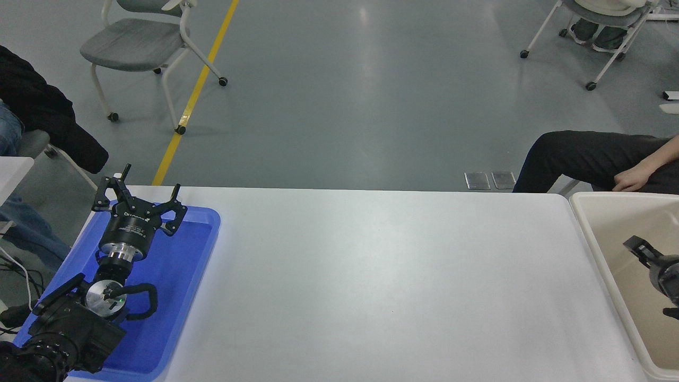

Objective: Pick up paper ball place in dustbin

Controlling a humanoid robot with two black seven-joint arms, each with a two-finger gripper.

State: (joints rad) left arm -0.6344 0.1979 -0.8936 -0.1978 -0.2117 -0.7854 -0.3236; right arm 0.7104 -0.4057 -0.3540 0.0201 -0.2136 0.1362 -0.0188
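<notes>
The cream-beige dustbin (pixel 594 249) stands at the table's right end, cut off by the picture's edge. My right gripper (pixel 653 279) reaches in from the right edge and hangs over the bin's inside. Its fingers are spread, one fingertip (pixel 636 246) pointing up-left, and nothing shows between them. No paper ball is in view, neither on the table nor on the visible part of the bin's floor. My left gripper (pixel 143 190) is parked open over the blue tray at the lower left.
The shallow blue tray (pixel 185 276) lies at the table's left end under the left arm. A seated person's leg and hand (pixel 631 180) are just beyond the bin's far rim. Wheeled chairs stand on the floor behind the table.
</notes>
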